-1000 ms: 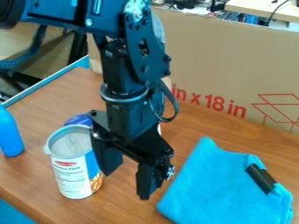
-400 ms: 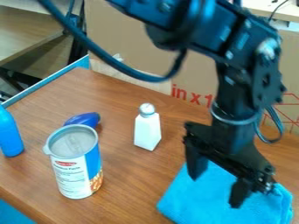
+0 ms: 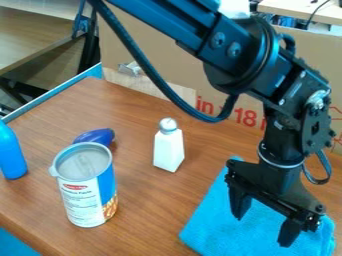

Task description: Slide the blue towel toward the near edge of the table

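Note:
The gripper [image 3: 262,229] hangs open above the blue cloth [image 3: 220,226] at the lower right, with nothing between its fingers. The cloth lies folded on the wooden table [image 3: 143,205]; the gripper hides part of it, and I cannot tell whether the two touch. To the left of the cloth stands a white bottle [image 3: 168,150] with a silver cap, upright. A closed can [image 3: 81,200] with a white and blue label stands further left. Behind the can lies a dark blue object [image 3: 97,136], partly hidden by it.
A bright blue bottle [image 3: 9,154] stands at the left edge. A large cardboard sheet [image 3: 167,65] with red print rises along the table's back. A light blue rail [image 3: 57,92] borders the back left side.
The gripper has moved right, from beside the can to over the cloth, staying open. The white bottle and the dark blue object have come into clear sight.

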Robot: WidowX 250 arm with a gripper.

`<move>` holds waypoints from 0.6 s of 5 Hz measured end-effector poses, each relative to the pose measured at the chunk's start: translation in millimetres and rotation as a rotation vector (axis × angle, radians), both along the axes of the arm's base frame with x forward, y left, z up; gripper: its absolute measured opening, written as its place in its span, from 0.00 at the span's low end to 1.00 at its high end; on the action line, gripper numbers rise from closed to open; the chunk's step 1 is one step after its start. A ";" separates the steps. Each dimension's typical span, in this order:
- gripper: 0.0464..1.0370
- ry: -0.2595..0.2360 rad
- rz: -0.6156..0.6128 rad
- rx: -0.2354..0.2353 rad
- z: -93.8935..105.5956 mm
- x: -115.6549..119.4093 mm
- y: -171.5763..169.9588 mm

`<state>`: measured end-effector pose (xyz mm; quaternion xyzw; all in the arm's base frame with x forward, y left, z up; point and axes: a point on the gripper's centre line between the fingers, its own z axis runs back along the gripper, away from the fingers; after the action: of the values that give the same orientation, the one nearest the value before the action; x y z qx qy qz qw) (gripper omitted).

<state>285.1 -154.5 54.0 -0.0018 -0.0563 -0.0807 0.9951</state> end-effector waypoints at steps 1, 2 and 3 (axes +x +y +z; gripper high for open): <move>0.96 0.012 0.030 -0.030 -8.0 13.7 6.4; 0.96 0.013 0.052 -0.043 -20.1 21.8 8.4; 0.96 0.017 0.059 -0.072 -28.2 25.5 6.5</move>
<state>310.5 -148.0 25.8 -0.0365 -0.0508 -0.0494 0.9968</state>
